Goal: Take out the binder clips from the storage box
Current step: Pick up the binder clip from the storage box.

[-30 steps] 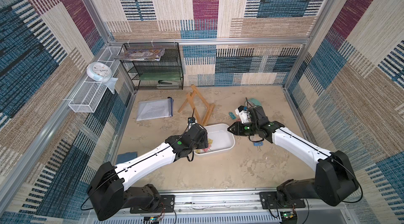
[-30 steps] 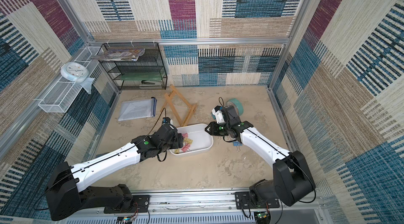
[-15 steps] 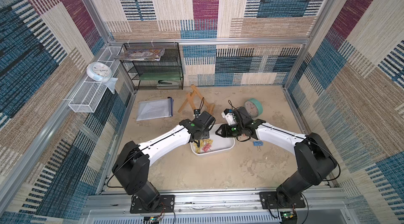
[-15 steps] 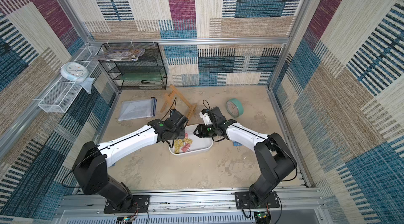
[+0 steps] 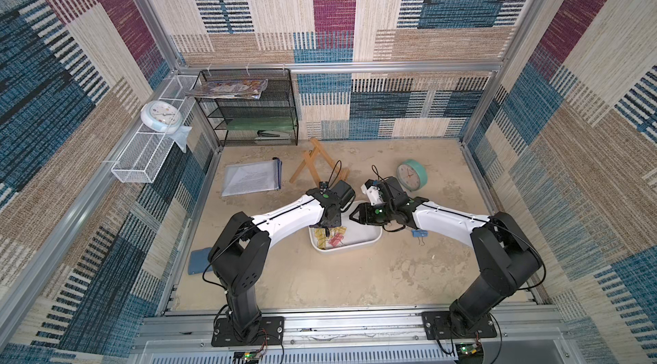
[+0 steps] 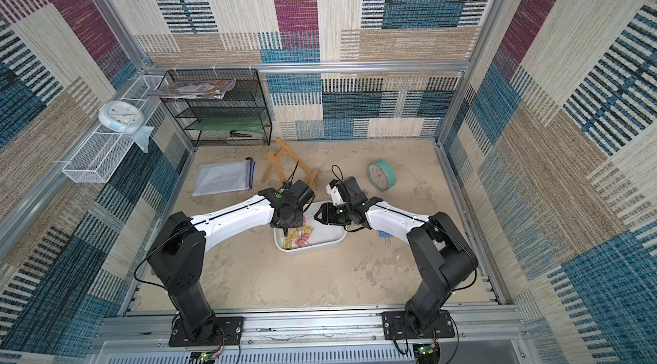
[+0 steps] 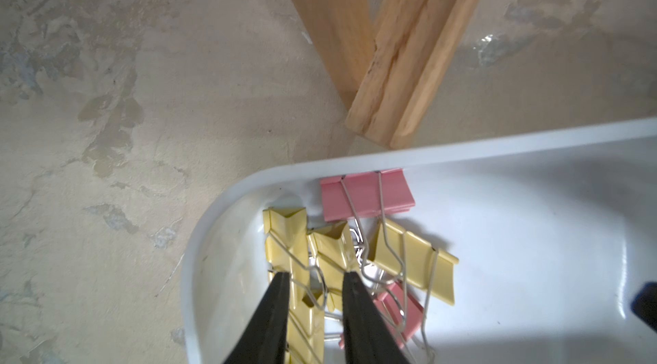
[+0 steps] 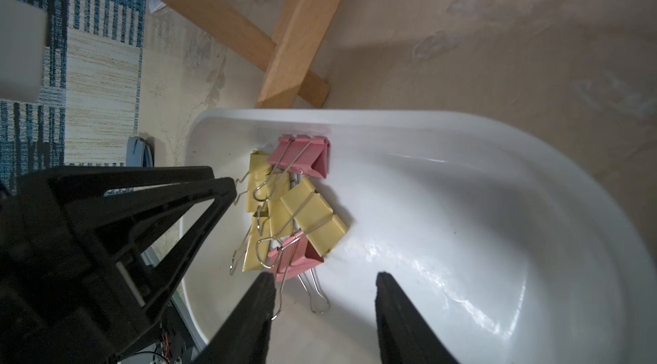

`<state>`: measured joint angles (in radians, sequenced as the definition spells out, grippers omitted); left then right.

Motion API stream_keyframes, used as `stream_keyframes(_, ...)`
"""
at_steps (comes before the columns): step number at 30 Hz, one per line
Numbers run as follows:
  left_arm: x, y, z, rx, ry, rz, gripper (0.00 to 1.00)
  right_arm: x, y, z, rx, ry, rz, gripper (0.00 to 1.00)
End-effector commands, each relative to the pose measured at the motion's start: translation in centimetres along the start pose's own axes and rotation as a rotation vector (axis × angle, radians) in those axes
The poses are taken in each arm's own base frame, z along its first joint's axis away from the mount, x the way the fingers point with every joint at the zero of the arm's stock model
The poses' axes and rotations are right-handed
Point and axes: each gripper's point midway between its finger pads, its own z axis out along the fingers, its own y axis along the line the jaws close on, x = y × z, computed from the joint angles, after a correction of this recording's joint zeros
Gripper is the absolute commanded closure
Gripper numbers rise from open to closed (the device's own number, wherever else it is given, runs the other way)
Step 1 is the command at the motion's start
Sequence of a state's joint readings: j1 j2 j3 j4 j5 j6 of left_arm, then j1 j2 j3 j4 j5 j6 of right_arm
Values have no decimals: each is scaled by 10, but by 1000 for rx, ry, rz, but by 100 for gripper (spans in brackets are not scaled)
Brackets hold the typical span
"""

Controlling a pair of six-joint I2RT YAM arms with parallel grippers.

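The white storage box (image 5: pixel 369 241) (image 6: pixel 334 242) lies mid-table. Several yellow and pink binder clips (image 5: pixel 330 237) (image 6: pixel 297 239) are heaped at its left end. My left gripper (image 5: pixel 325 229) (image 7: pixel 315 275) reaches down into that heap. Its jaws stand narrow on a yellow binder clip (image 7: pixel 309 312) and a wire handle. A pink clip (image 7: pixel 366 198) rests against the box wall (image 7: pixel 462 152). My right gripper (image 5: pixel 355 218) (image 8: pixel 323 277) hangs open over the box's bare floor (image 8: pixel 462 237). Its one finger is beside a pink clip's wire handles (image 8: pixel 316 294), holding nothing. One blue clip (image 5: pixel 419 233) lies on the table under my right arm.
A wooden easel (image 5: pixel 313 166) lies just behind the box, close to both wrists. A teal clock (image 5: pixel 411 174) stands behind my right arm. A document pouch (image 5: pixel 252 177), a black mesh rack (image 5: pixel 249 113) and a blue-grey pad (image 5: pixel 199 261) are on the left.
My left gripper moved onto the clip heap and its jaws narrowed. My right gripper came in from the right to over the box and opened wider.
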<state>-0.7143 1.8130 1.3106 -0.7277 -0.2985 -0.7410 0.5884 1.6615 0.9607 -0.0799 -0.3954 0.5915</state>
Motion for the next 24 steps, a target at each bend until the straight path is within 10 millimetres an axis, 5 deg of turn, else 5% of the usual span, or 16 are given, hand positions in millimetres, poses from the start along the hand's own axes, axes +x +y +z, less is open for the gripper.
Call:
stream_keyframes(1, 6, 5, 4, -30, 24, -1, 69, -5, 4, 1, -14, -13, 0, 49)
stream_keyframes(14, 12, 10, 18, -94, 56, 16, 84, -4, 0, 2, 2, -9, 9, 49)
stream_keyframes(24, -1, 19, 1, -170, -13, 76, 100, -7, 6, 0, -17, -16, 12, 49)
